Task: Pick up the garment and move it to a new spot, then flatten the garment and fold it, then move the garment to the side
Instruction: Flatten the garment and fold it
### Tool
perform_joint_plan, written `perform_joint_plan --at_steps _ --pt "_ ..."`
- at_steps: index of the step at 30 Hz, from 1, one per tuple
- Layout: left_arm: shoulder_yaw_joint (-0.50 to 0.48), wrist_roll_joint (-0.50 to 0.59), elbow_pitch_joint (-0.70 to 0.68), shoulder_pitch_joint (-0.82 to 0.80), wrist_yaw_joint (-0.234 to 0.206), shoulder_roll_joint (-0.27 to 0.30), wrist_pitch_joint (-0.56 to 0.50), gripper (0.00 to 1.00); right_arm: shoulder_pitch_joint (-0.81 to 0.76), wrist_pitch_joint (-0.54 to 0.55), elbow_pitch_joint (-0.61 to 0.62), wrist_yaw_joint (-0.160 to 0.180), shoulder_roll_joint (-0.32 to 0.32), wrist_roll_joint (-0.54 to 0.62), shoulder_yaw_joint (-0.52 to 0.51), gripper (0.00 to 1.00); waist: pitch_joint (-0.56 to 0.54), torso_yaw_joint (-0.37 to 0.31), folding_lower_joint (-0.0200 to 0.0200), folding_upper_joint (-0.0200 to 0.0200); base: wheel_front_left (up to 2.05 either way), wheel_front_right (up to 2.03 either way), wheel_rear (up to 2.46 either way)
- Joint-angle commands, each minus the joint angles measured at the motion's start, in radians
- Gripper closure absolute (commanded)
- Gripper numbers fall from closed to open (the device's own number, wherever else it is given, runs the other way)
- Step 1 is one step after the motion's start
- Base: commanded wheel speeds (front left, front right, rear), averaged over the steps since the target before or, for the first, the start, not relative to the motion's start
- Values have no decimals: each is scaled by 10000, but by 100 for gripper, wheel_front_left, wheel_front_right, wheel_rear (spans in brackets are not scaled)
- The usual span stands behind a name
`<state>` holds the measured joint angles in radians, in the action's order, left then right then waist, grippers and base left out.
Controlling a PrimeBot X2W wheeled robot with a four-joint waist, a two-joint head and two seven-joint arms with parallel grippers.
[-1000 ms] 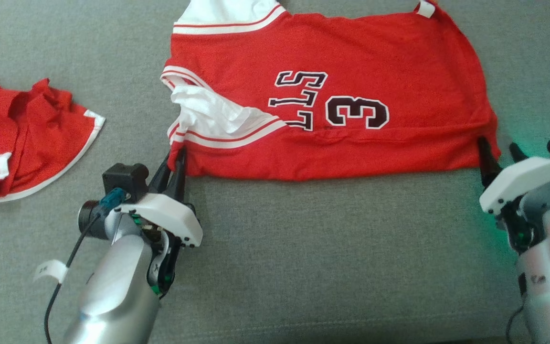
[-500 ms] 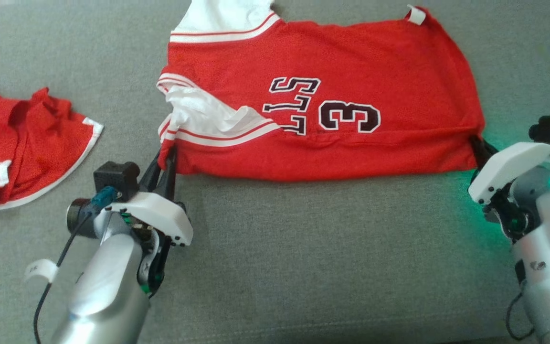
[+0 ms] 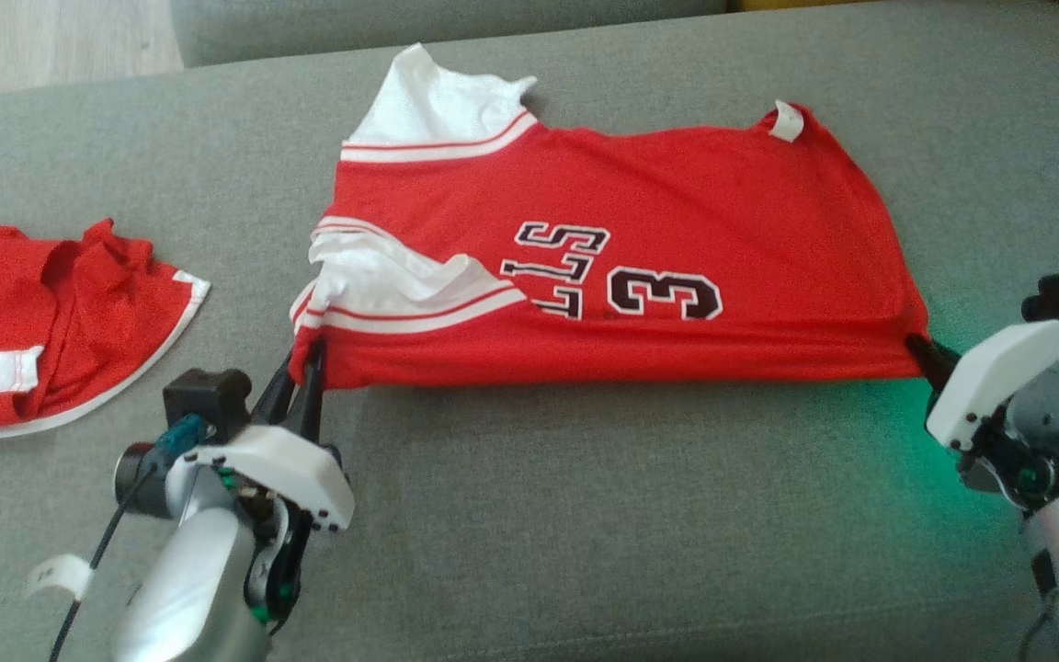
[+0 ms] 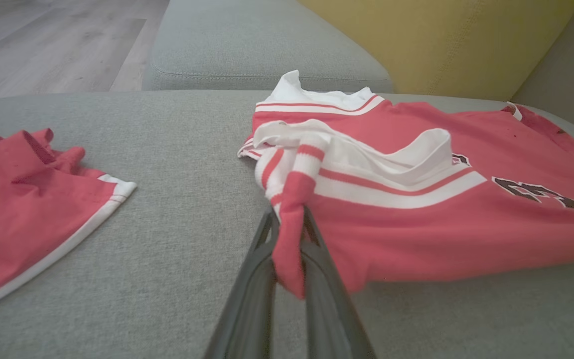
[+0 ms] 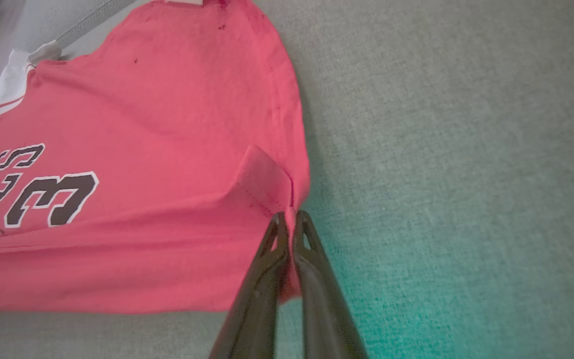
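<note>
Left gripper (image 3: 311,349) and right gripper (image 3: 917,347) were clamped on opposite near corners of the red jersey (image 3: 640,211).

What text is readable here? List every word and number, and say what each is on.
"3": jersey, black digit outlined in white.
"LLS": jersey, beside the 3; rest of the word hidden by a fold.
White tag on jersey edge: nothing legible.
White label at lower left of head view: too blurred.

head: above, facing down | wrists: low, close | shared: jersey (image 3: 640,202)
</note>
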<state>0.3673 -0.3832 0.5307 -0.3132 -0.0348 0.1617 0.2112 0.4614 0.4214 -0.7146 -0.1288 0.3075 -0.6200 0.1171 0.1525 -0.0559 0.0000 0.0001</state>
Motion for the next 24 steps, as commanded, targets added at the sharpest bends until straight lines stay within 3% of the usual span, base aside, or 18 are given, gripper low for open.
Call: perform_joint_plan --at_steps 1,10,17,18,19,20,21,24 --pt "-478 -76 -476 -98 -68 476 -30 100 -116 166 444 -19 383 -115 81 100 -98 -7 0 -1 0 0 0" --pt "-391 -174 -1518 895 -247 854 -694 100 -1111 927 1308 -19 518 -216 -212 100 -319 10 0 -1 0 0 0" --pt "-116 -401 -1991 1574 -198 869 -1420 100 -1772 1073 1884 -19 211 -10 -606 100 -428 -11 0 -1 0 0 0" --pt "-58 -410 -2003 1612 -201 859 -1539 100 -1819 964 1987 -19 161 53 -683 67 -426 -13 0 -1 0 0 0" --pt "2 -413 -1993 1641 -190 867 -1667 95 -1862 890 2065 -19 87 77 -774 0 -425 -15 0 -1 0 0 0" --pt "41 -417 -1988 1656 -188 874 -1754 13 -1896 809 2170 -19 13 100 -839 0 -426 -17 0 -1 0 0 0" --pt "34 -448 -2005 1662 -215 853 -1784 0 -1920 681 2310 -19 -48 133 -888 0 -428 -22 0 -1 0 0 0" --pt "-117 -487 -2129 1594 -406 805 -1591 0 -1977 78 2801 -19 -169 329 -1025 0 -415 -49 0 -1 0 0 0"
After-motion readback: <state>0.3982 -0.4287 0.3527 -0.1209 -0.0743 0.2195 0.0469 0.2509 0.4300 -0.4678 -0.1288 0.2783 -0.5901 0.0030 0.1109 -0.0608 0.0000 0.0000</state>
